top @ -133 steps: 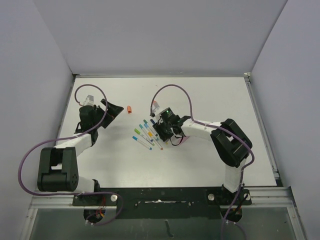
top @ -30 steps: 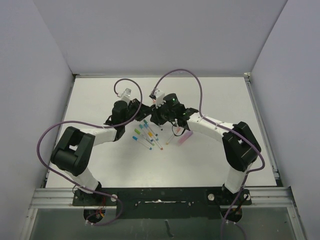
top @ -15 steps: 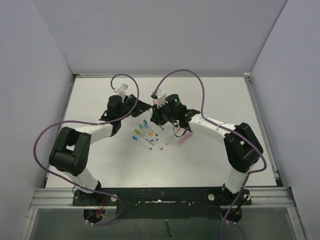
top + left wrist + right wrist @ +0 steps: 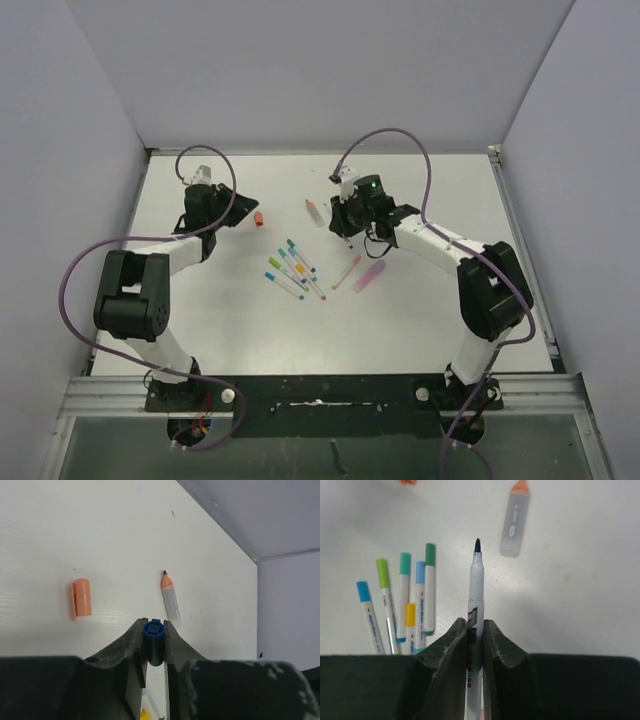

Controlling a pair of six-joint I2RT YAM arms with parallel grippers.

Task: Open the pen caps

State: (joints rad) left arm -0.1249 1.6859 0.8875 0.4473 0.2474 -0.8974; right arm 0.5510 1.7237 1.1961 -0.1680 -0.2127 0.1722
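Since half a second before, the two arms had drawn apart. The left pincer (image 4: pixel 153 626) had swung from just beyond the row of capped pens (image 4: pixel 291 268) out to the left, and the right pincer (image 4: pixel 475 626) had pulled back a little to the right.

The left pincer was pressed onto a dark blue cap (image 4: pixel 153 639), held between its fingertips. The right pincer pinched a white pen (image 4: pixel 475 587) by the barrel, its dark blue tip bare and pointing away from the wrist. That cap was thus off its pen, beyond the row and to its left.

An orange cap (image 4: pixel 259 218) lay loose on the tabletop (image 4: pixel 430 320), beyond the row and to its left, near the left pincer. A short grey pen (image 4: pixel 316 213) with a bare orange tip lay beyond the row, between the two pincers. Just right of the row lay one more pen (image 4: pixel 346 271) and, beside it, a pink piece (image 4: pixel 368 276).

The pens in the row wore their caps (image 4: pixel 404 562), in blue, green, teal and yellow. From above, the right pincer hid most of the pen it held.
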